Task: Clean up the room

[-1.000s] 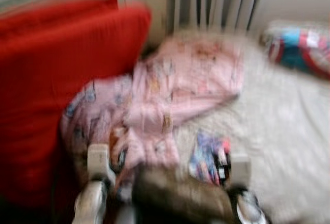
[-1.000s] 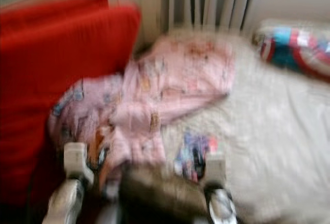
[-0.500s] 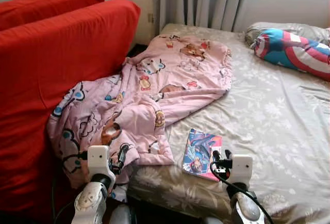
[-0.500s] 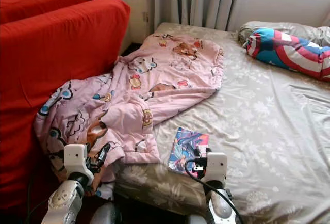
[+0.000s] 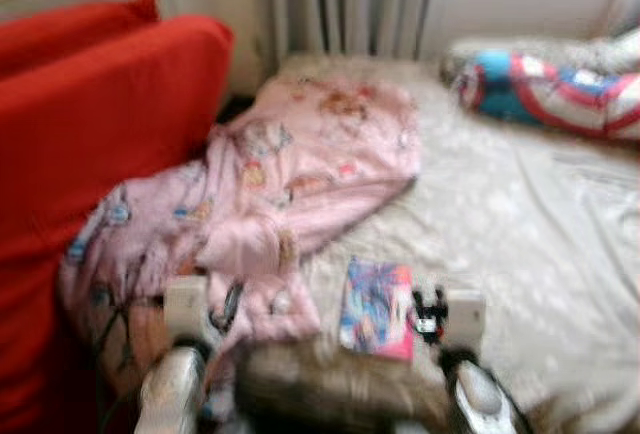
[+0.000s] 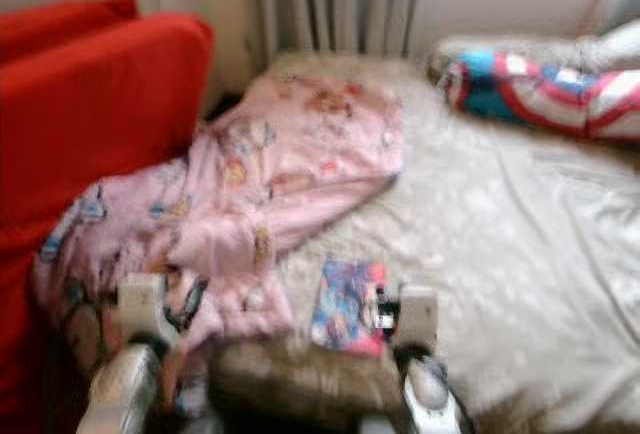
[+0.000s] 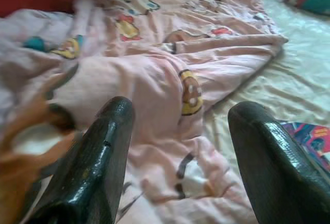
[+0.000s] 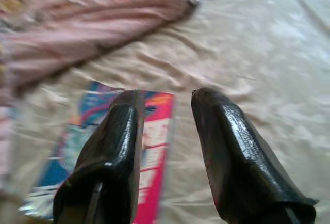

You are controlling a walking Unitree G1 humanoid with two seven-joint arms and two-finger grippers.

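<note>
Colourful book (image 5: 377,308), print unreadable.

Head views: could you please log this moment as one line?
scene: bed | blanket heaped at left | book near front edge | left gripper open over blanket | right gripper open over book | view blurred

Red sofa (image 5: 90,124) beside a pale-sheeted bed (image 5: 540,224), grey curtains (image 5: 345,4) and white wall behind.
</note>
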